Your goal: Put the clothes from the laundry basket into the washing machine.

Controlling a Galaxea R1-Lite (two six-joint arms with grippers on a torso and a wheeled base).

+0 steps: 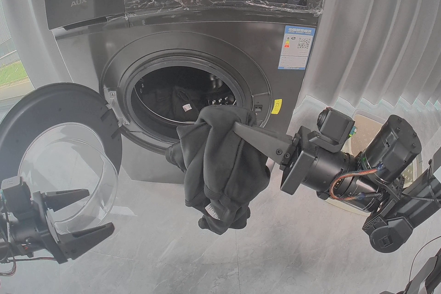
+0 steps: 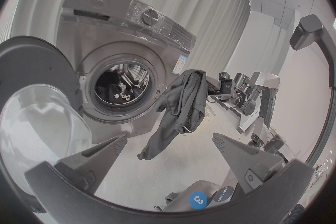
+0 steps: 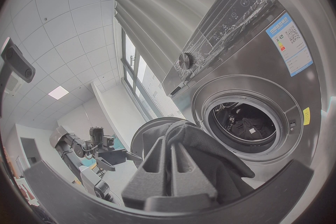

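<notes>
A grey front-loading washing machine [image 1: 183, 33] stands ahead with its round door [image 1: 59, 125] swung open to the left. Dark clothes [image 1: 183, 102] lie inside the drum. My right gripper [image 1: 236, 127] is shut on a dark grey garment [image 1: 220, 171], which hangs in front of the drum opening, just below and right of its centre. From the left wrist view the same garment [image 2: 182, 105] dangles beside the machine [image 2: 119, 60]. The right wrist view has the garment [image 3: 206, 161] draped over its shut fingers [image 3: 182, 168]. My left gripper [image 1: 94, 212] is open and empty at lower left, in front of the door.
A pale laundry basket [image 1: 367, 134] stands on the floor to the right of the machine, partly hidden behind my right arm. White curtains hang behind the machine. The grey tiled floor [image 1: 285, 253] stretches in front. The open door's glass bowl [image 1: 69, 175] bulges toward my left gripper.
</notes>
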